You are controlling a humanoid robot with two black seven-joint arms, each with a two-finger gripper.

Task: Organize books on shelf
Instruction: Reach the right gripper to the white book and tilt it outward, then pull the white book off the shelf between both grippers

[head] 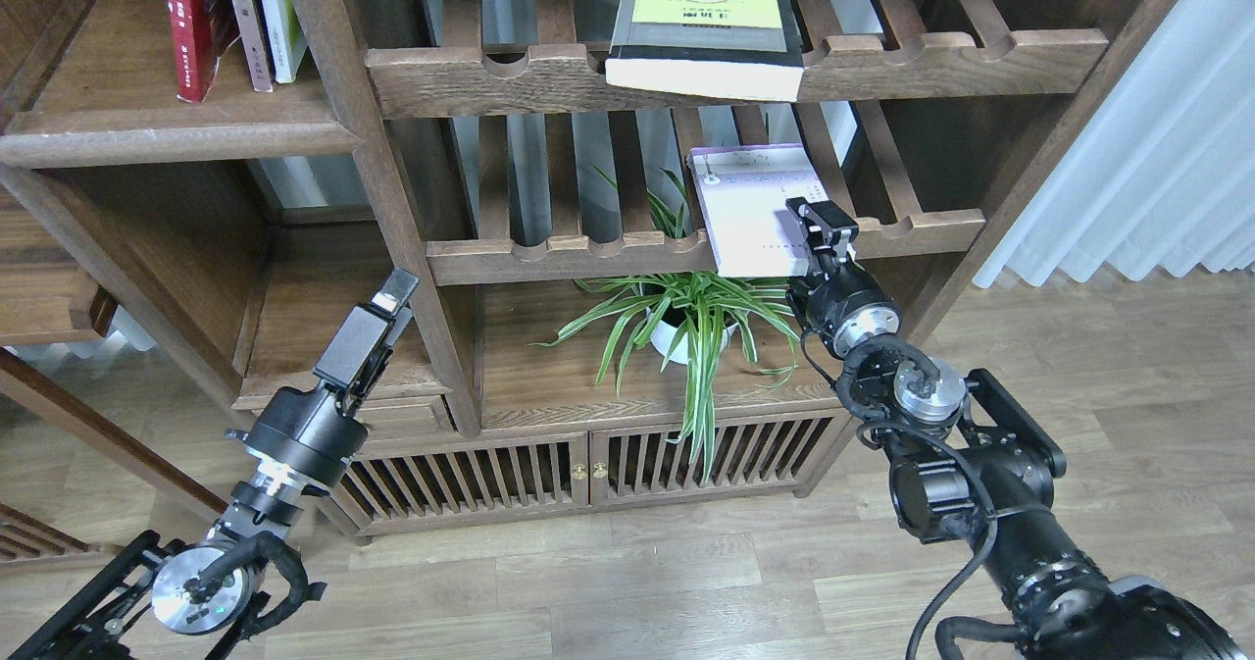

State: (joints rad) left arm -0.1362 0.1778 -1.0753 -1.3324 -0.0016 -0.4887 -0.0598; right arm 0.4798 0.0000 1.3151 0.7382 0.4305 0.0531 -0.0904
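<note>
right gripper (822, 221) on lavender book (753, 207)

Printing showed on the black book's (704, 27) yellow-green panel, on the lavender-white book (753, 207) and down the red book's (194, 23) spine, all too small to read.
</note>
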